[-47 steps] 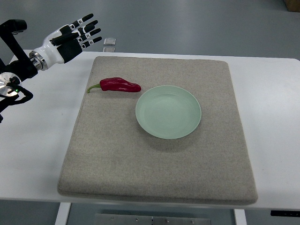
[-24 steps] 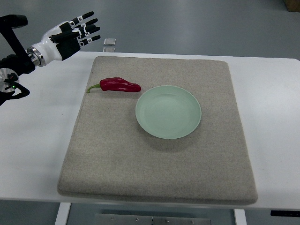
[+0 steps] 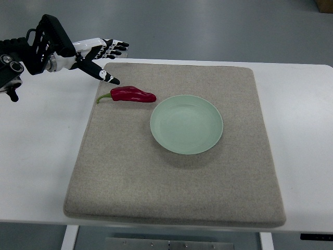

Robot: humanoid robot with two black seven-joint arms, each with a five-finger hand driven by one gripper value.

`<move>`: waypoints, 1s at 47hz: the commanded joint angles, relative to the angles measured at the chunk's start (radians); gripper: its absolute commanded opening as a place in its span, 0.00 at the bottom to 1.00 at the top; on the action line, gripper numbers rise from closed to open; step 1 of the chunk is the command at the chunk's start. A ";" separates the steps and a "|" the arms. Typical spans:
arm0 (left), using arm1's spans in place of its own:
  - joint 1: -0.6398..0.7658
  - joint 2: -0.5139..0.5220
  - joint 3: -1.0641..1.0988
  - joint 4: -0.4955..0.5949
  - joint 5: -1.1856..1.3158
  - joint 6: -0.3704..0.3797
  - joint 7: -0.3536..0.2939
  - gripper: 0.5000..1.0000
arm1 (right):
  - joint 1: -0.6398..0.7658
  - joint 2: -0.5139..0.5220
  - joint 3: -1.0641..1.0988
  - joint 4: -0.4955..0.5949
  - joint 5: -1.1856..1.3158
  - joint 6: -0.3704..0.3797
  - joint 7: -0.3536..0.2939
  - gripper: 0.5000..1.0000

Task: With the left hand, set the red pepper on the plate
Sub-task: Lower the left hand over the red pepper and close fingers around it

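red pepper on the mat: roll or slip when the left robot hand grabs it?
The red pepper looks glossy, so probably somewhat slippery. Its elongated, wrinkled body lies flat on the fabric mat, so rolling seems unlikely. It probably holds its shape and is light; the thin stem may bend.

Glossy red pepper, smooth glazed plate, rough cloth mat.

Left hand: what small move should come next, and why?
Probably lower the left hand down and slightly right onto the glossy red pepper. Its fingers are spread, it holds nothing, and the pepper lies on the grey mat, beside the pale green round plate.
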 commanded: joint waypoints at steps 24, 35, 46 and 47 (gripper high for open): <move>-0.017 -0.113 0.221 0.015 0.186 0.229 0.002 0.99 | 0.000 0.000 0.000 0.000 0.000 0.000 0.000 0.86; -0.031 -0.172 0.251 0.111 0.191 0.243 0.002 0.98 | 0.000 0.000 0.000 0.000 0.000 0.000 0.000 0.86; -0.037 -0.175 0.277 0.112 0.196 0.243 0.003 0.90 | 0.000 0.000 0.000 0.000 0.000 0.000 0.000 0.86; -0.037 -0.176 0.283 0.112 0.196 0.243 0.003 0.86 | 0.000 0.000 0.000 0.000 0.000 0.000 0.000 0.86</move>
